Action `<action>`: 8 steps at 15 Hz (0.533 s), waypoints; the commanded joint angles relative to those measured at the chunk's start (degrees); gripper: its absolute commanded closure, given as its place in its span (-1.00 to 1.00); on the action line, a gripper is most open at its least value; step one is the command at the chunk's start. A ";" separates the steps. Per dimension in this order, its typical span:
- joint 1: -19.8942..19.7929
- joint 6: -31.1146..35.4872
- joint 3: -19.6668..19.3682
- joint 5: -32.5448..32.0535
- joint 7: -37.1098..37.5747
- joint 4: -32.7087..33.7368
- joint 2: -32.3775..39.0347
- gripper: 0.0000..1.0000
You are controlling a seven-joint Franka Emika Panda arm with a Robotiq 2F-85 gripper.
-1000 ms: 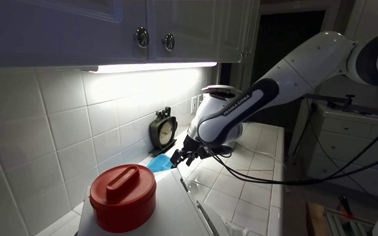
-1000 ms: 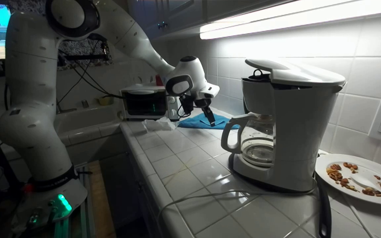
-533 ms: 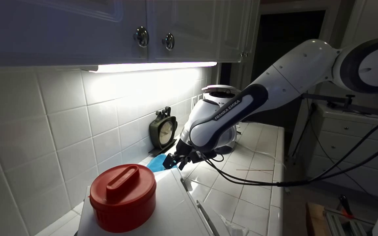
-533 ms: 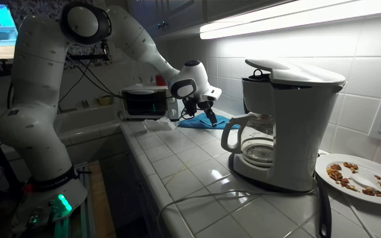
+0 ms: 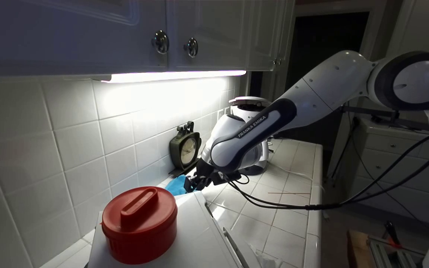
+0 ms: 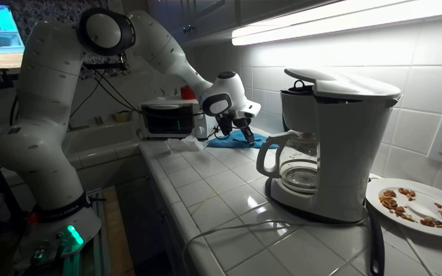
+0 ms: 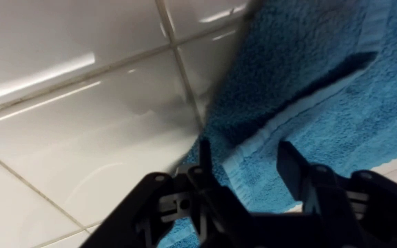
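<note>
Blue terry towel [image 7: 339, 131] lies directly under the jaws, on the white-tiled table [image 6: 205, 184]. Change over the past second: arm [image 5: 318, 96] has shifted toward the tiled wall [image 5: 80, 149], and the fingers [image 7: 291, 172] have drawn nearer each other, yet they stand spread, a gap between. Upshot, as I read it: a pale hemmed fold [image 7: 250, 148] of the towel now lines up with that gap; no pinch visible, and contact with the cloth cannot be told. Containers: red tub [image 5: 140, 232], lid [image 5: 138, 208] on, contents hidden, up on the toaster oven [image 6: 167, 126], which stands near the jaws; oven interior too dark to read. On the jaws' opposite side from the oven, coffee maker [image 6: 343, 161] with its glass carafe [image 6: 296, 151] seated; inside, only a ringed base makes itself plain. Farther out past the coffee maker, well apart from the jaws, white plate [image 6: 432, 193] bearing scattered nuts [image 6: 389, 202] and a pale spoon [image 6: 418, 209]
</note>
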 commanded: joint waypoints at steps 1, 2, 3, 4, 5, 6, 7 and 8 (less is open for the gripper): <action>-0.81 0.85 1.09 0.44 -0.75 1.20 0.78 0.50; -0.59 0.80 0.84 0.13 -0.52 1.10 0.66 0.47; -0.54 0.66 0.77 0.02 -0.47 1.08 0.62 0.49; -0.39 0.45 0.54 -0.15 -0.15 1.19 0.71 0.32; -0.33 0.31 0.41 -0.28 -0.06 1.18 0.70 0.35; -0.21 0.25 0.23 -0.46 0.08 1.12 0.64 0.38; 0.34 -0.02 -0.45 -1.20 0.71 0.89 0.34 0.58; 0.86 -0.14 -1.17 -1.93 1.32 0.72 0.20 0.66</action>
